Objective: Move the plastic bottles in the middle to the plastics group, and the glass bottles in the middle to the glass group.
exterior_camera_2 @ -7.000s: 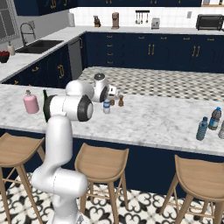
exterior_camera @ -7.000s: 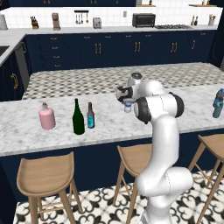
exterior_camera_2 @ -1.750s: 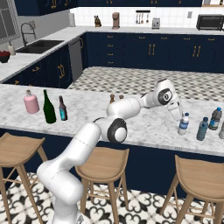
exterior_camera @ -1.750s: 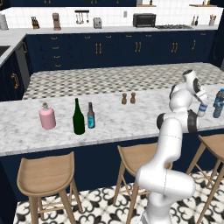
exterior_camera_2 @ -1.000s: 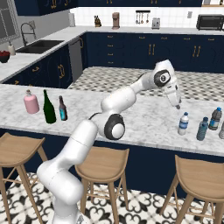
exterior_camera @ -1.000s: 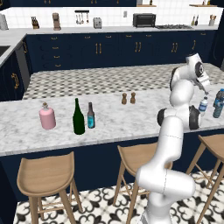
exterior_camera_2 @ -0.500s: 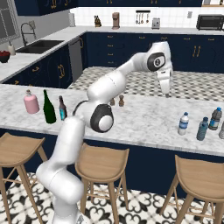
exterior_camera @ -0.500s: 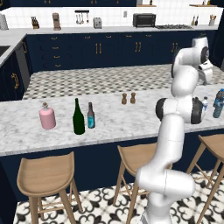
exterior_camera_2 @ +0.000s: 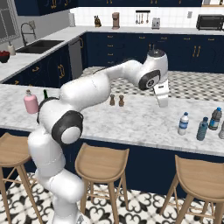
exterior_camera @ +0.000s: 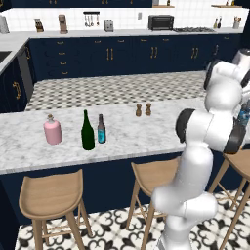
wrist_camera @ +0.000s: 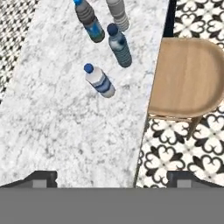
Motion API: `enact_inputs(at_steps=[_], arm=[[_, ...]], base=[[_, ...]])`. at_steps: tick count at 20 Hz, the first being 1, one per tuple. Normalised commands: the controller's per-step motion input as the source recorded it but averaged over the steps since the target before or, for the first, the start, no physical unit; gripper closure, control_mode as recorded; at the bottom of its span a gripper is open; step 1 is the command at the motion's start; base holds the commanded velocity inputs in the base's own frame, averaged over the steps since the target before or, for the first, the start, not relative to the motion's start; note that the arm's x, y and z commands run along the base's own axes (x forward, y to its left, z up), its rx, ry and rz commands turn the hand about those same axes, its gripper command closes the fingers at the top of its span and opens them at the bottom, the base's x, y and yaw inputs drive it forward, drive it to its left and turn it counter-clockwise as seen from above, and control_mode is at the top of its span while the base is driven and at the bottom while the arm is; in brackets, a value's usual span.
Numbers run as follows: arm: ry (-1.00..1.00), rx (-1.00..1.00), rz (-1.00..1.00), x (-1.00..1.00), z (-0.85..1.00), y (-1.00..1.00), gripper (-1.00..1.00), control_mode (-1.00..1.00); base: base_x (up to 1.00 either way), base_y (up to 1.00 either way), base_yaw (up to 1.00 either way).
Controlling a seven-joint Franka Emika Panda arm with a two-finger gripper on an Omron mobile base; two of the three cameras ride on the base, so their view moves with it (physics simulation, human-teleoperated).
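My gripper (exterior_camera_2: 163, 103) hangs open and empty above the marble counter (exterior_camera_2: 131, 122), left of the bottles at the right end. In the hand view its tips (wrist_camera: 41, 177) are spread wide across the counter's near edge. The clear bottle with the blue label (exterior_camera_2: 183, 124) (wrist_camera: 99, 80) stands free. Beside it are the pale teal bottle (exterior_camera_2: 202, 128) (wrist_camera: 119, 45) and the blue plastic bottle with a dark cap (exterior_camera_2: 215, 119) (wrist_camera: 89, 21). At the left, the small dark bottle with the blue label (exterior_camera: 101, 129) stands next to the green wine bottle (exterior_camera: 88, 131) and the pink bottle (exterior_camera: 52, 132).
Two small brown shakers (exterior_camera_2: 112, 100) stand mid-counter, just left of the gripper. A grey bottle (wrist_camera: 118, 14) stands at the far right end of the counter. Wooden stools (wrist_camera: 188, 78) line the counter's near edge. My own arm hides the dark bottle in the right base view.
The gripper has lifted off the clear bottle and swung left toward the middle of the counter, with its fingers wide. The clear bottle stays standing by the other plastic bottles.
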Motion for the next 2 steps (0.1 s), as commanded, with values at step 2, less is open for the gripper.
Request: enact_inputs(at_steps=[2], arm=[[0.0,0.0,0.29,-0.88,0.0,0.49,-1.0,-1.0]], base=[[0.0,0.0,0.0]])
